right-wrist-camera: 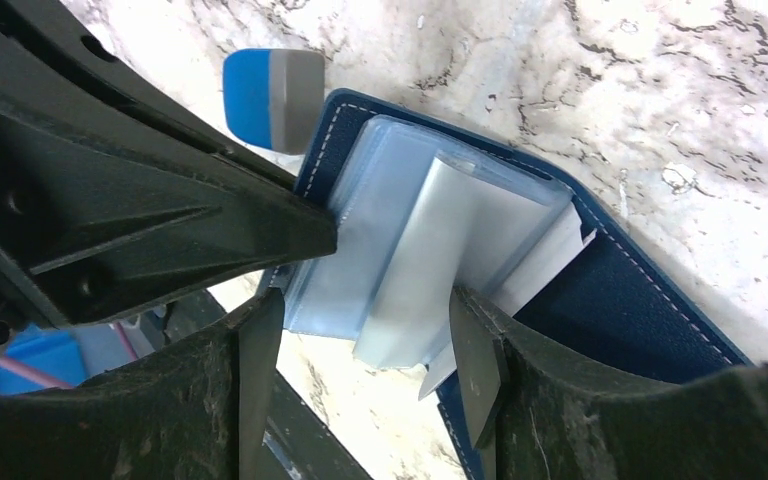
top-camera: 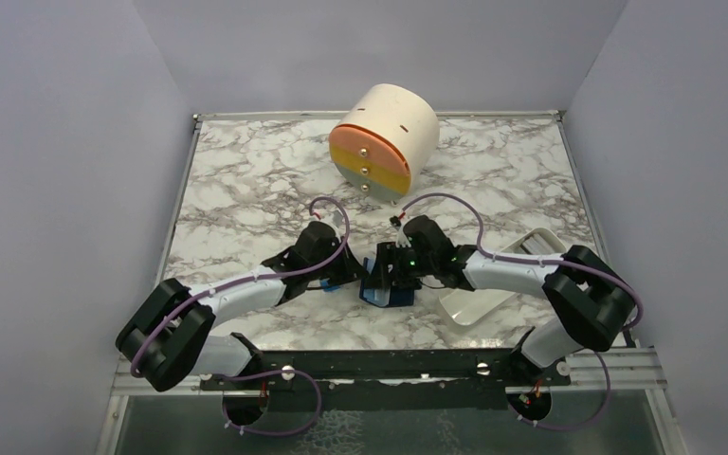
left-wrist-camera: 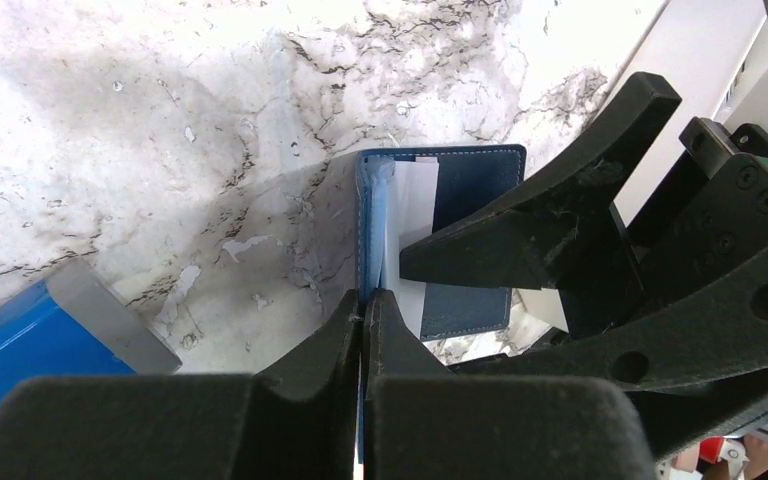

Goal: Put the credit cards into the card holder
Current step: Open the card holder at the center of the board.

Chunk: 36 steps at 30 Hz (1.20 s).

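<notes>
Left wrist: left end effector (left-wrist-camera: 363, 308) pinches the inside-up card holder (left-wrist-camera: 475, 180); right end effector (right-wrist-camera: 360, 340) wide.

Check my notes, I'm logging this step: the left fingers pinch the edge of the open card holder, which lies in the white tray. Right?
Not quite. The card holder lies on the marble table, with the white tray beside it, as the top view shows. The left fingers do pinch its edge.
</notes>
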Each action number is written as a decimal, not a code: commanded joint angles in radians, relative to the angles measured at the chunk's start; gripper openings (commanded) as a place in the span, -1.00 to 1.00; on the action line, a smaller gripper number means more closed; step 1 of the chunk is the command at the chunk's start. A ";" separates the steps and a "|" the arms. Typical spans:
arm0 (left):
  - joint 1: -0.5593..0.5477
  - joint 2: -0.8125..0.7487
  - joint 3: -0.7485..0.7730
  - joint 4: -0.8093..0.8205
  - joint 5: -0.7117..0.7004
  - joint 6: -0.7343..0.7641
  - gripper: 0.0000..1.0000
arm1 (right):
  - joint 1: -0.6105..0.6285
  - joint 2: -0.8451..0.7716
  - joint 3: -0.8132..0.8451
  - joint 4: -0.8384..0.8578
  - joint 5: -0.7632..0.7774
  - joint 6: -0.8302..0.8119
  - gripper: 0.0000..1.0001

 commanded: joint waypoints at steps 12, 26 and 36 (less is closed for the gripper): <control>0.000 -0.027 -0.025 0.037 -0.026 -0.024 -1.00 | -0.002 0.029 -0.017 0.049 0.016 0.043 0.16; 0.000 -0.014 -0.035 0.045 -0.030 -0.014 -1.00 | -0.002 0.056 -0.025 0.050 0.035 0.037 0.01; 0.000 -0.016 -0.041 0.061 -0.016 -0.024 -1.00 | -0.002 0.036 -0.020 0.049 0.011 0.039 0.12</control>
